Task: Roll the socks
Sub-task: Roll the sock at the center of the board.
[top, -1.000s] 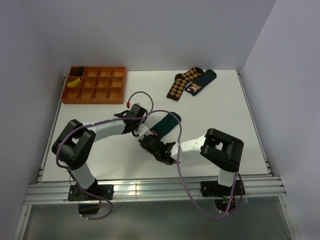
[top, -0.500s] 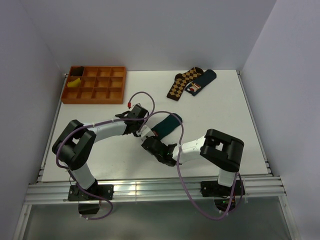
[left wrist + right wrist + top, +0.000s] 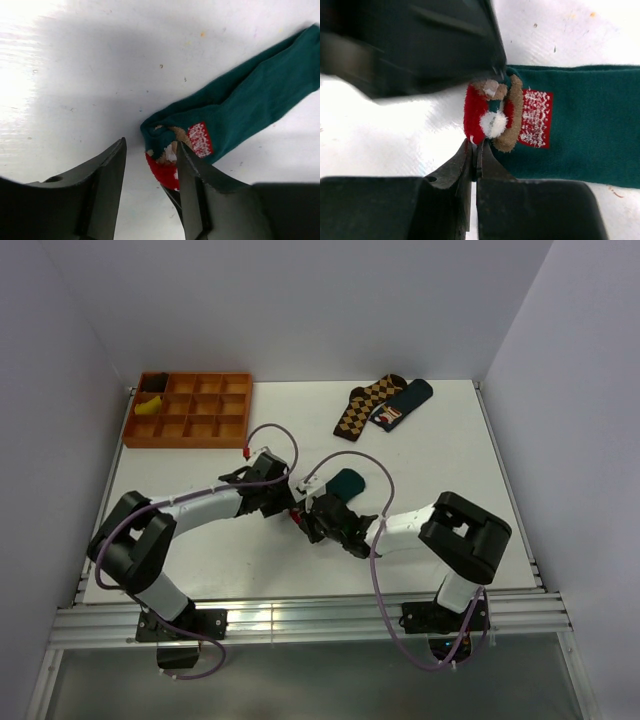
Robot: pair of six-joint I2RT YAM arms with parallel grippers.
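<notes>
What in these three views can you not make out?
Right wrist: left fingers a dark blur; whether the shut right fingers pinch the sock is unclear.
Top view: sock mostly hidden under those fingers.
Left wrist: sock's far end cut off.
Top view: yellow item in tray too small.

The left arm (image 3: 205,505) and right arm (image 3: 405,523) pair white tubular links with chunky black joint housings, and their black bases (image 3: 175,625) sit at six o'clock. A purple cable (image 3: 268,430) loops along each, red-tipped on the left. The fingers (image 3: 102,187) are matte black wedges.
</notes>
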